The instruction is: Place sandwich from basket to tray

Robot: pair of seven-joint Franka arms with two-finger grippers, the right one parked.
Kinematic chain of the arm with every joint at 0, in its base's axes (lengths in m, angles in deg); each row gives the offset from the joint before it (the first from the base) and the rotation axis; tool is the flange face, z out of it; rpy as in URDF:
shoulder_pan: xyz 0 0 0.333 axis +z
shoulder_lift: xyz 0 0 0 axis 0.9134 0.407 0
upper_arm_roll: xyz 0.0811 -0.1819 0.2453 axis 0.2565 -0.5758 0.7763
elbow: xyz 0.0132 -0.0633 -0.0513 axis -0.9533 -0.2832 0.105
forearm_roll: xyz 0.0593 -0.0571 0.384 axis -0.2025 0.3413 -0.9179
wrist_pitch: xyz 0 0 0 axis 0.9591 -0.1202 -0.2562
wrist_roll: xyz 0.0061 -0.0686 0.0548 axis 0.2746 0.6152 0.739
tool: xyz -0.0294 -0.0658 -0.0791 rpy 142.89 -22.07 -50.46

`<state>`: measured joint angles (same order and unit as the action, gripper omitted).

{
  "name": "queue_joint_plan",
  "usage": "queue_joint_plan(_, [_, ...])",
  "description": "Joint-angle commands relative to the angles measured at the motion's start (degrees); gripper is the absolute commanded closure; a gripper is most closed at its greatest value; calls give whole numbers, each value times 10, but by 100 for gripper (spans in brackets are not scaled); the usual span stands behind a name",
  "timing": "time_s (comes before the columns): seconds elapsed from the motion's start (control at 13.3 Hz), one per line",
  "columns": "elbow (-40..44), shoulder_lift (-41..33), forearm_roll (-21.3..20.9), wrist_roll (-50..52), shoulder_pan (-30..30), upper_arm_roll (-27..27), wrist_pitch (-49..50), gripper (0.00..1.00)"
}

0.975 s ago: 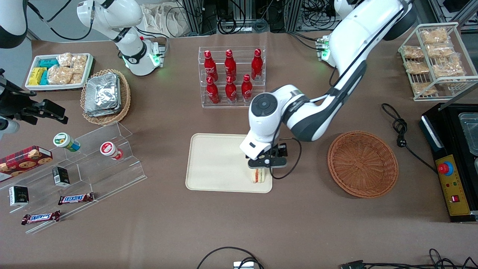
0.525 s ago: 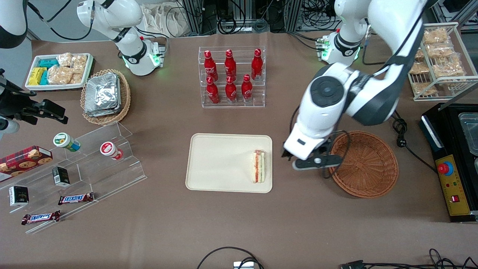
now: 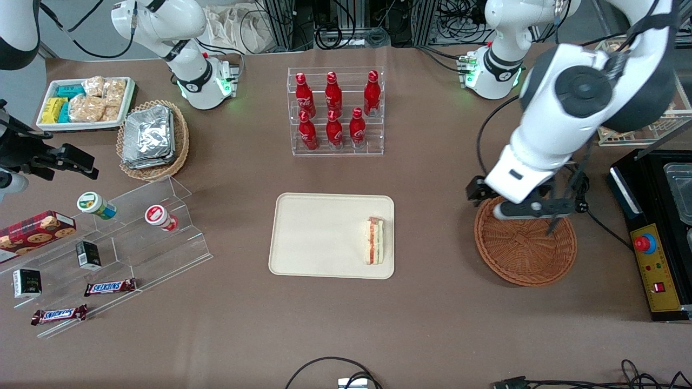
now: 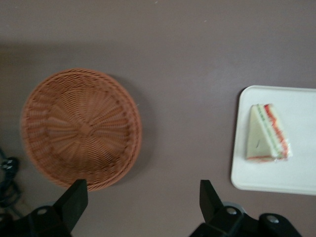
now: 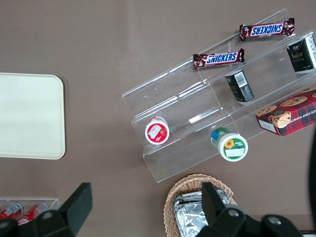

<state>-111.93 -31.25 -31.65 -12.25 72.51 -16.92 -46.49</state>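
On the big flat cream plastic tray (image 3: 324,235) with round corners lies the little three-cornered sandwich (image 3: 375,240) of white bread, with red and green stripes showing along its edge. It sits flat near the tray's end that is closest to the working arm, and nothing is touching it. The tray rests in the middle of the brown table (image 3: 346,324).

The round reddish-brown woven basket (image 3: 527,248) sits on the table beside the tray, toward the working arm's end. There is a gap of bare table between the two. Nothing lies in the basket.

The white arm's claw (image 3: 532,208) hangs up in the air over the basket's rim, on the edge farther from the front camera. Its two black fingers (image 4: 74,200) are spread wide apart and hold nothing.

A clear rack of red bottles (image 3: 335,111) stands farther from the front camera than the tray.
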Motion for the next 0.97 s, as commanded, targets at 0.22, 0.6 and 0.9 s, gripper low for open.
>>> queue_joint_plan(0.22, [-46,-101,70,-121,-73,157,43,0])
queue_joint_plan(0.6, [-30,-99,66,-126,-69,170,69,0])
queue_joint_plan(0.9, [-18,-95,71,-127,-68,171,81,0])
